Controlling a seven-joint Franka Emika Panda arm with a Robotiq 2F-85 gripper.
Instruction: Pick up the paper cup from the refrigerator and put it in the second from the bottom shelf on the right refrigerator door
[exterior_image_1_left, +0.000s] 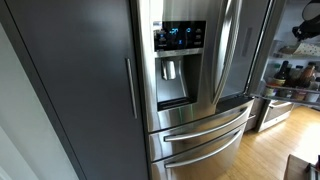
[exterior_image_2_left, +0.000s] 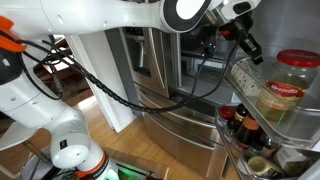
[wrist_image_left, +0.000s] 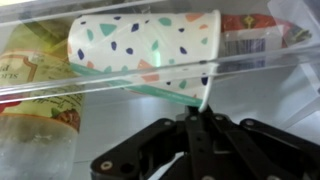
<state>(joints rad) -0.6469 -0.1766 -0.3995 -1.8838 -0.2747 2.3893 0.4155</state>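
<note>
Paper cup (wrist_image_left: 140, 50) lies sideways behind clear door-shelf rail (wrist_image_left: 270, 65); pincer (wrist_image_left: 204, 113) closed on its rim. We'd settle it fully inside the rail before letting go, no crushing.

arm (exterior_image_2_left: 100, 15): glossy white rounded shells are seen | joint cap (exterior_image_2_left: 186, 10): pale disc set in a dark ring | cables (exterior_image_2_left: 110, 95): black, bundled | base (exterior_image_2_left: 65, 150): white, rounded | gripper (wrist_image_left: 206, 108): black linkage bars, joined by round pivot screws (wrist_image_left: 105, 166)

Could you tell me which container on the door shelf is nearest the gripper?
The spotted paper cup: the gripper pinches its rim, while the labelled jars sit aside.
</note>
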